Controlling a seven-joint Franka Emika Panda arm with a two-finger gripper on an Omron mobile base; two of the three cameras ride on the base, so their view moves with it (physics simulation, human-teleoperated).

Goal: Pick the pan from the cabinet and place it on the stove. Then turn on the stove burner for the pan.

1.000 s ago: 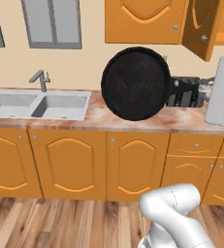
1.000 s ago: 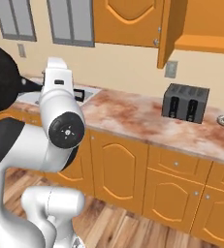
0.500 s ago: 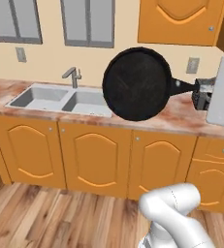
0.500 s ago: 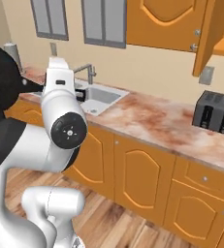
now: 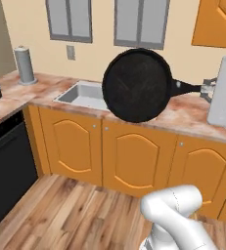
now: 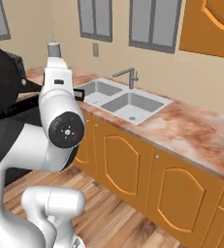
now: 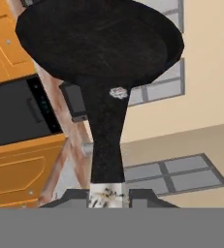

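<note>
While the pincer is clamped on the end of the long black handle, the pan hangs in the air in front of the surface, well above the floor. In the left base view the pan is tipped on edge, its round dark face turned toward the camera, and it covers part of the sink behind it. Its handle runs out to the right, level, to the white arm at the picture's edge. In the hand view the handle rises straight from between the two dark fingertips and widens into the pan's body, which takes up the top of that picture. A small pale mark sits where the handle meets the body.

Orange-brown lower doors line the front under the reddish marbled surface. At the far left of the left base view stands a black appliance front, and a grey cylinder stands upright on the surface near the corner. Two grey windows sit in the wall above the sink. A corner of the orange-brown cabinet shows at the upper right. In the right base view the double sink and its tap lie to the right of the arm, and part of the pan shows at the left edge.
</note>
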